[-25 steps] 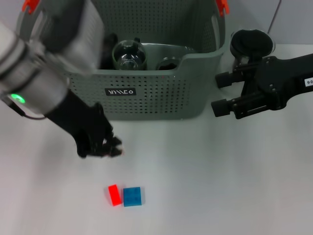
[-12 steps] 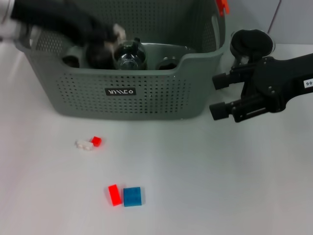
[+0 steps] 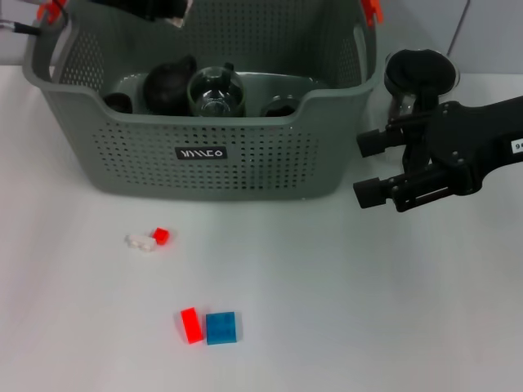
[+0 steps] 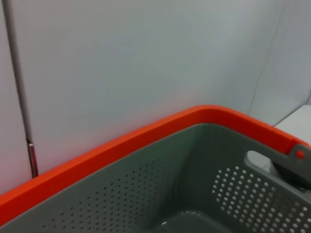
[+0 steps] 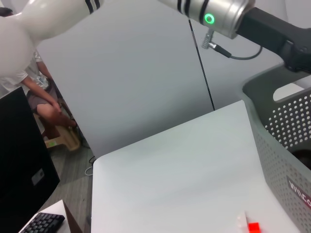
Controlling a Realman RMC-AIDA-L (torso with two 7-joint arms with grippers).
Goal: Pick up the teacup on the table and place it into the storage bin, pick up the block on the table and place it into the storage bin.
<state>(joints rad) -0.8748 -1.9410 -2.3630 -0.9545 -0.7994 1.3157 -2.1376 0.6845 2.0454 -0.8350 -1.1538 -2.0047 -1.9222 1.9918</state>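
Observation:
The grey perforated storage bin stands at the back of the table. Inside it are a dark teapot, a clear glass vessel and dark cups. My left gripper hangs above the bin's back left, cut off by the head view's top edge, with a pale patch at its tip. On the table lie a small white-and-red block, a red block and a blue block. A dark round teacup stands right of the bin. Just in front of it my right gripper is open and empty.
The left wrist view shows the storage bin's orange rim and inner wall against a pale backdrop. In the right wrist view the bin sits at the right edge, with the small red-and-white block near it. Bare white table lies between the blocks and the bin.
My left arm rose from beside the small white-and-red block on the table to above the bin's back left. That block stays on the table. The right gripper barely shifted.

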